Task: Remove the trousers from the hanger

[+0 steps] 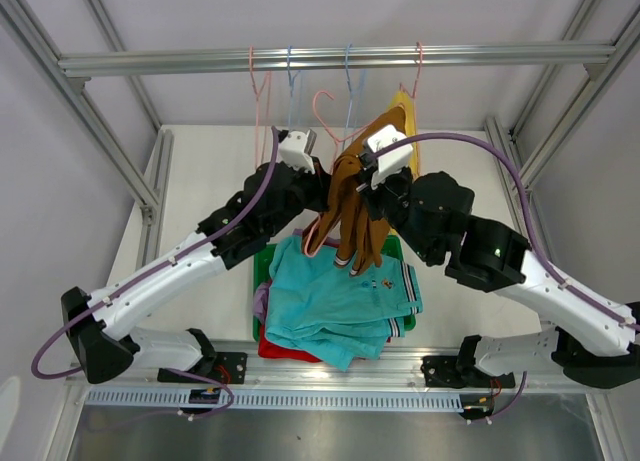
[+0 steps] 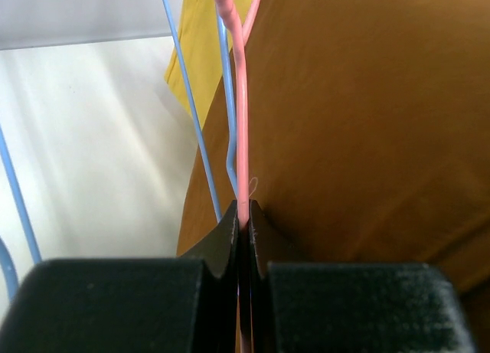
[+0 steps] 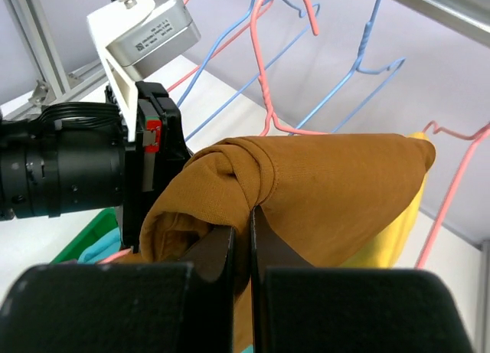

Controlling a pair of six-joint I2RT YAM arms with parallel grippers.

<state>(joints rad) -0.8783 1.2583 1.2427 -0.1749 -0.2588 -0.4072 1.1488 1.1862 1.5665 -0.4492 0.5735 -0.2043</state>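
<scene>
Pile in green tray, low centre: lilac pair, red pair, teal pair on top. 3 of 5 look done. L gripper clenched on wire of pink hanger, which is held off the rail. Brown pair hangs bunched over that hanger, just beside L fingers, not yet free. R gripper pinched shut on a brown fold, prob. mid pull-off. Far R: yellow pair still on its hanger at the rail, untouched. Left: finish brown, then yellow.
</scene>
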